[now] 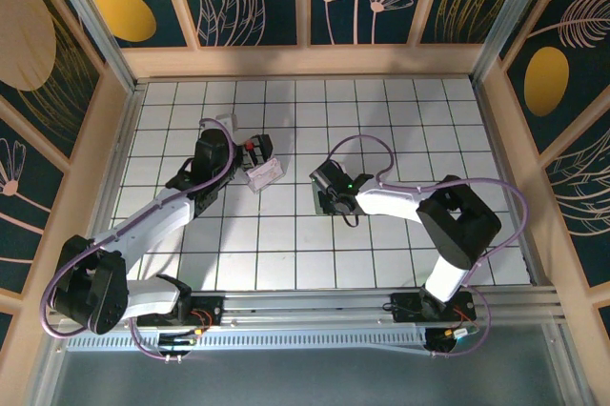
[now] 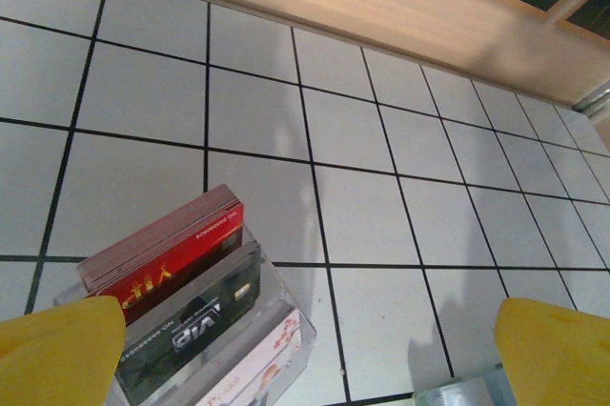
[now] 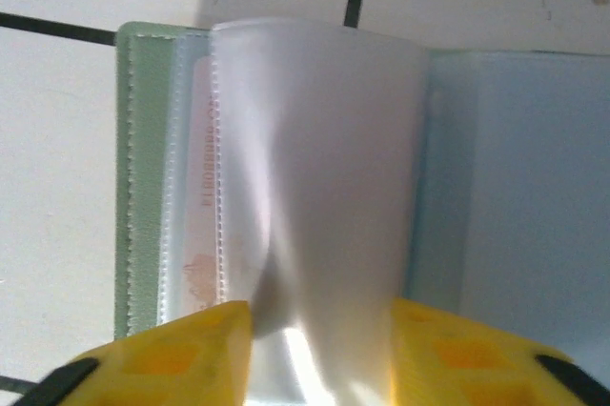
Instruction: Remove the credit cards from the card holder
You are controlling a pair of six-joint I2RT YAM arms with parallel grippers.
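The top view looks steeply down over the whole white gridded bench (image 1: 400, 111). The left wrist view skims low across those tiles. The right wrist view sits very close above the pale green soft-plastic card holder (image 3: 143, 139).

White tiled tabletop (image 1: 286, 234) with black grid lines. Pale wood frame (image 1: 305, 61) at 9, 12 and 3 o'clock. Dark teal wall panels (image 1: 381, 20) with gold ovals and leaf line-art. Aluminium rail (image 1: 315, 306) at 6 o'clock. Lighting is even.

2 things on the counter (image 1: 381, 101), side by side near its middle.
The box (image 1: 264, 172) of stacked cards lies left of the card holder (image 3: 143, 168), apart from it. The holder lies open under the right gripper (image 3: 319, 320), 1 sleeve raised between its fingers, a credit card (image 3: 195, 225) in the left pocket.
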